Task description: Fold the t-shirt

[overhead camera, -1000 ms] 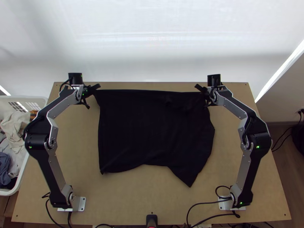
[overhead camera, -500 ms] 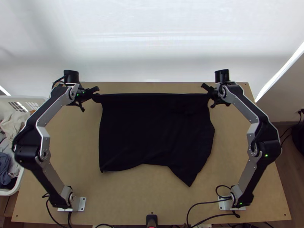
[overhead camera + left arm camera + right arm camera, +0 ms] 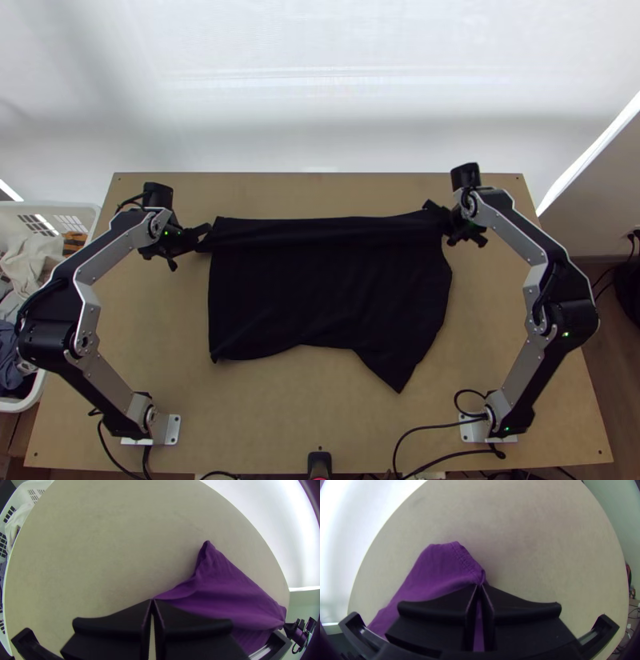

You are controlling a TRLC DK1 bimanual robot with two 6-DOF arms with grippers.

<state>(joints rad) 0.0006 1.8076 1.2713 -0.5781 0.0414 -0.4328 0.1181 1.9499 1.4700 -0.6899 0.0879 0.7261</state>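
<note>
My left gripper (image 3: pixel 205 238) is at the far left corner of the black t-shirt (image 3: pixel 320 292), and my right gripper (image 3: pixel 438 218) is at its far right corner. The shirt lies spread between the arms, its far part in a narrow band across. In the left wrist view, the left gripper (image 3: pixel 152 602) is shut on an edge of the cloth (image 3: pixel 230 596), which looks purple there. The right gripper (image 3: pixel 480 588), in the right wrist view, pinches the cloth (image 3: pixel 433 570) near a stitched hem.
A white basket (image 3: pixel 56 210) with clothes stands past the table's left edge. Cables (image 3: pixel 432 432) run over the near right part of the wooden table (image 3: pixel 264 416). A small black device (image 3: pixel 319 462) sits at the near edge.
Both grippers have come nearer to the arms' bases, bringing the shirt's far edge with them; the right one also went slightly outward. The near part of the shirt has hardly moved.
</note>
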